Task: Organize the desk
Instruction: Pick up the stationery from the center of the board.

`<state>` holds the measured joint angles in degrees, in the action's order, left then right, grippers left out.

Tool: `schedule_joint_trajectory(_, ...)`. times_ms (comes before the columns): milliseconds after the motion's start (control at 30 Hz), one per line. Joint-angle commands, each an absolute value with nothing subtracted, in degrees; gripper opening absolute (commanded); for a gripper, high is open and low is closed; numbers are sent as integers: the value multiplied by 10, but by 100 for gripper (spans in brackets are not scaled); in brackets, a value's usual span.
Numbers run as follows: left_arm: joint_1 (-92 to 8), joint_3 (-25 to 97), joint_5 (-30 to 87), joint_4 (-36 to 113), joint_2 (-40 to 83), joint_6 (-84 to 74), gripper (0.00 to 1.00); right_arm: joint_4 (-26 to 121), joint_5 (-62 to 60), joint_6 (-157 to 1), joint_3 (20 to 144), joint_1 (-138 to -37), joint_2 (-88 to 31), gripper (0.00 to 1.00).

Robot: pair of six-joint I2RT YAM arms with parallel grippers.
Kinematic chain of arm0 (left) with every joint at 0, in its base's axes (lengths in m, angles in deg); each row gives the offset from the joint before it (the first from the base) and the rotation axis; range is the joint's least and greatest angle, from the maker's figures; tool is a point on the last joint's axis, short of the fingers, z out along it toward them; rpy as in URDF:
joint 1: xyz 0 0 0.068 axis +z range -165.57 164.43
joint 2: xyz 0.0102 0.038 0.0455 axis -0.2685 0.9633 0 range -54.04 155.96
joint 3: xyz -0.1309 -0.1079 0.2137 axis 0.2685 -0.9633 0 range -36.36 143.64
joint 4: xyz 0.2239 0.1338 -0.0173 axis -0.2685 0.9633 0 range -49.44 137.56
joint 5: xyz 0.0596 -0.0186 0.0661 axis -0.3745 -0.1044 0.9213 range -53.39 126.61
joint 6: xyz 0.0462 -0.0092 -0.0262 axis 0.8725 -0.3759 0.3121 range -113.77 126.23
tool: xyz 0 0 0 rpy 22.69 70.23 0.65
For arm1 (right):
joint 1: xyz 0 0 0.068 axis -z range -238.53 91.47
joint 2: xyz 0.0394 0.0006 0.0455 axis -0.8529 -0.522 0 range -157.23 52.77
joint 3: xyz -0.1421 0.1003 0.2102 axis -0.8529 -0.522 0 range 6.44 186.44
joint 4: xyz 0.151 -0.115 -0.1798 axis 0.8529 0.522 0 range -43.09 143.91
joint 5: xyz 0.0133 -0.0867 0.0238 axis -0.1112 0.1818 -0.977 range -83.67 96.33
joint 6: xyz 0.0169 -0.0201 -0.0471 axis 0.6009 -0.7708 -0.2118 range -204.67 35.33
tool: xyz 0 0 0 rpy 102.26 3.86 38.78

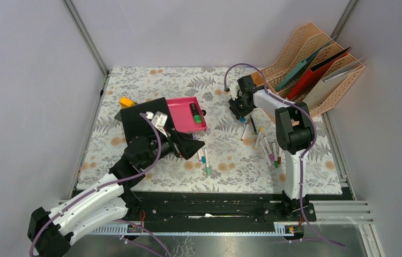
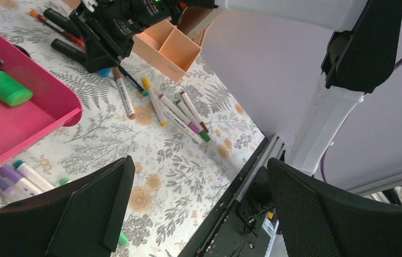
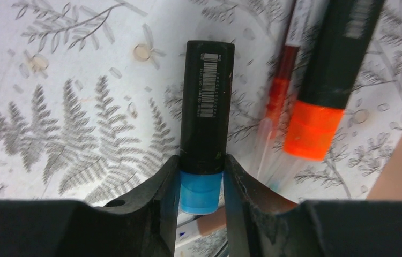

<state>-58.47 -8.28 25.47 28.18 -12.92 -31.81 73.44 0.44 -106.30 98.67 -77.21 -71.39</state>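
The desk (image 1: 231,160), covered in a fern-and-flower cloth, is filling the floor of the walled cell and is carrying every item noted here. The right hand (image 3: 201,176) is reaching to the far right part of the desk, just beside a peach file rack (image 1: 338,91) that is standing at the far right corner. Its fingers (image 3: 161,187) are pressing on both sides of the blue cap of a blue-capped marker (image 3: 207,107), whose black barrel is lying flat on the cloth and pointing away from the hand. An orange-capped marker (image 3: 327,80) and a red pen (image 3: 279,91) are lying just to the right of it. The left hand (image 1: 185,144) is hanging over the middle of the desk with its jaws spread wide and holding nothing. A pink tray (image 1: 180,120) is sitting just beyond it and holding a green highlighter (image 1: 194,111). A black board (image 1: 142,120) is lying beside the tray, partly under the left arm. Loose markers (image 1: 266,147) are lying scattered near the right arm, and a few more (image 1: 204,158) are lying close to the left hand.
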Motion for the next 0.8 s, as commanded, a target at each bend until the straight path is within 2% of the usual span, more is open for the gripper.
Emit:
schedule_joint_trajectory(0,-583,-99,235,153,-99,-351,99,742,-55,-1049,957,-771,-658,0)
schedule_joint_trajectory(333,-582,-96,257,62,-25,-386,99,733,-134,-1031,934,-767,-607,0)
schedule_joint_trajectory(767,-583,-77,347,-26,60,-441,99,712,-318,-979,831,-762,-413,0)
